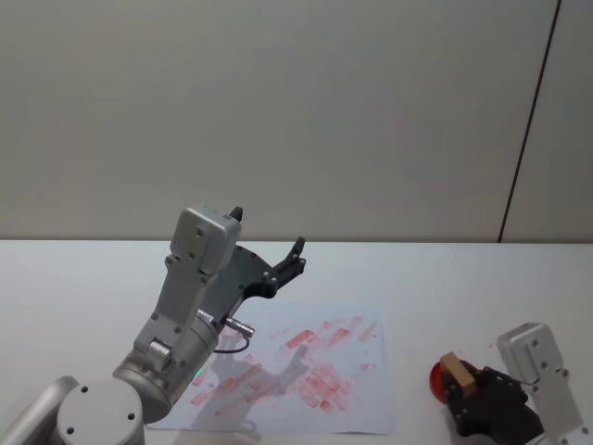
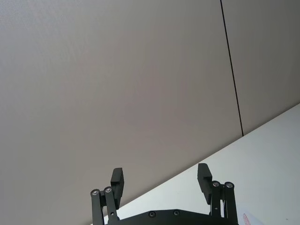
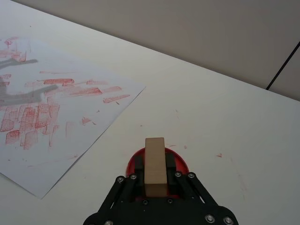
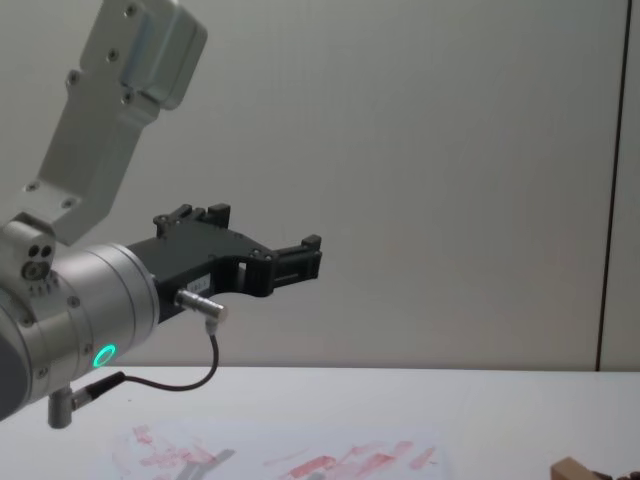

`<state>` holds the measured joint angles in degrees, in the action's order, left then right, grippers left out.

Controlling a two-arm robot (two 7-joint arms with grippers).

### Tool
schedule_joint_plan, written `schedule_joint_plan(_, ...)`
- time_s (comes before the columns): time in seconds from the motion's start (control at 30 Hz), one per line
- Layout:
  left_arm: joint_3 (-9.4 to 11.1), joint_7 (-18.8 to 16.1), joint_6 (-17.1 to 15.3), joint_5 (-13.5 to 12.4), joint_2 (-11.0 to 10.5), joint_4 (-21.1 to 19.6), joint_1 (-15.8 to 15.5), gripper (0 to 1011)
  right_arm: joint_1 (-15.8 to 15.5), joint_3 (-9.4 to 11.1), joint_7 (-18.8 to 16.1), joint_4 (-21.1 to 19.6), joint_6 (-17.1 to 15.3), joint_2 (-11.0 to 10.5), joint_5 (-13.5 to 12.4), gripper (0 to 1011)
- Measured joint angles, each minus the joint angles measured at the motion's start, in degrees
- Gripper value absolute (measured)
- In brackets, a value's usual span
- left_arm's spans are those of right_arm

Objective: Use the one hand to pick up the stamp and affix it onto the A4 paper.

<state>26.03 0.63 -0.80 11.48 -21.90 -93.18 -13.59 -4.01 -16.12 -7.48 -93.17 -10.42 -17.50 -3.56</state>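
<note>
The stamp (image 3: 155, 166), a small light-brown wooden block, sits between the black fingers of my right gripper (image 3: 155, 165), which is shut on it. Stamp (image 1: 458, 374) and right gripper (image 1: 468, 394) are at the table's near right, directly over a round red ink pad (image 3: 175, 154); I cannot tell whether they touch. The A4 paper (image 1: 306, 371) lies flat left of them, covered in smudgy red prints (image 3: 28, 126). My left gripper (image 1: 269, 234), on the arm with the green ring, hangs open and empty in the air above the paper's far left part, and its jaws (image 2: 160, 171) stand spread towards the wall.
The white table (image 1: 463, 278) runs back to a plain grey wall with a dark vertical seam (image 1: 528, 120). The left arm's silver wrist (image 4: 90, 310) and its cable (image 4: 190, 380) rise over the paper's left side. Bare tabletop lies between the paper and the ink pad (image 1: 435, 378).
</note>
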Motion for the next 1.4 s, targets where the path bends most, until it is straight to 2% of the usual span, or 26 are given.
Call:
schedule_joint_plan(0.03, 0.0, 0.0, 0.0, 0.0, 0.0, 0.0, 0.0, 1003, 0.0, 0.0, 0.0, 0.0, 0.0, 0.0, 0.0, 248)
schedule_joint_plan(0.1, 0.0, 0.0, 0.0, 0.0, 0.0, 0.0, 0.0, 1002, 0.0, 0.0, 0.0, 0.0, 0.0, 0.0, 0.0, 225)
schedule_joint_plan(0.37, 0.0, 0.0, 0.0, 0.0, 0.0, 0.0, 0.0, 1002, 0.1, 0.0, -0.2, -0.1, 0.5, 0.1, -0.1, 220)
schedule_joint_plan(0.57, 0.0, 0.0, 0.0, 0.0, 0.0, 0.0, 0.0, 1003, 0.5, 0.1, -1.1, -1.5, 1.3, 0.5, -1.1, 220)
schedule_joint_plan(0.8, 0.0, 0.0, 0.0, 0.0, 0.0, 0.0, 0.0, 1002, 1.9, -0.3, -3.5, -4.2, 1.2, 1.8, -2.9, 220)
schedule_joint_plan(0.97, 0.0, 0.0, 0.0, 0.0, 0.0, 0.0, 0.0, 1002, 3.3, -1.2, -5.5, -4.8, 0.2, 3.4, -3.1, 221)
schedule_joint_plan(1.13, 0.0, 0.0, 0.0, 0.0, 0.0, 0.0, 0.0, 1002, 5.0, -2.5, -7.5, -4.2, -1.0, 5.2, -1.9, 220)
schedule_joint_plan(1.4, 0.0, 0.0, 0.0, 0.0, 0.0, 0.0, 0.0, 1002, 7.7, -4.6, -9.9, -1.0, -3.1, 7.9, 2.8, 221)
